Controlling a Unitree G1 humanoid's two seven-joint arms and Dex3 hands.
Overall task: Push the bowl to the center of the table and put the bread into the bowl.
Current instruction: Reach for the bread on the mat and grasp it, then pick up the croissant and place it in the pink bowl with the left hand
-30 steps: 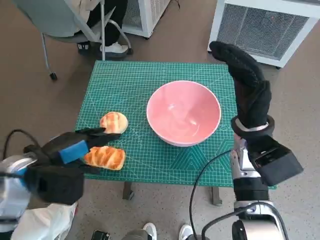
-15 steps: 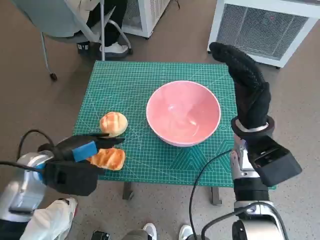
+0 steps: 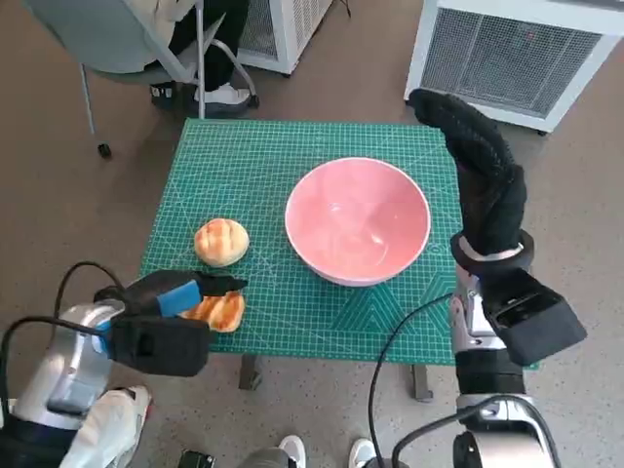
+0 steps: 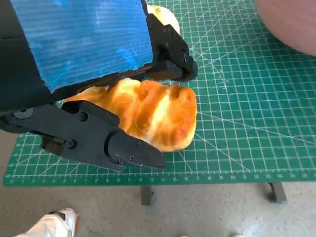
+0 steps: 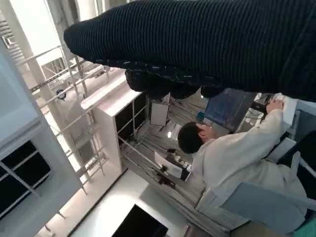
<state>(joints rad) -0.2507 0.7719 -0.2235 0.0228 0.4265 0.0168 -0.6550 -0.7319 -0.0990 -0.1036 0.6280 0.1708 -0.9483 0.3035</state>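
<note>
Tabletop (image 3: 292,166): small, covered edge to edge by a green gridded cutting mat; brown floor all round.

Left hand (image 3: 161,307): at the near left corner, blue-taped back uppermost, fingers (image 4: 123,150) apart on either side of the long bread (image 4: 153,116). One finger lies along the loaf's near side, the other over its far end; whether they actually clamp it cannot be told. A second ago this hand sat higher over the mat; it has since come down toward the loaf and now covers more of the loaf.

Long bread: glazed, golden, lying flat on the mat just inside the near edge, left corner. Its place is unchanged.

Round bun (image 3: 221,241): just beyond the loaf, toward the left edge, apart from the hand.

Bowl (image 3: 357,219): pink, upright, right of the tabletop's middle; nothing in it.

Right hand (image 3: 483,175): gloved, raised at the right edge beside the bowl, fingers extended, holding nothing.

Beyond the far edge: a grey chair (image 3: 117,44), a person's shoe (image 3: 226,94), white grilled units (image 3: 517,54). The right wrist view shows a seated person (image 5: 237,158) in a pale top.
</note>
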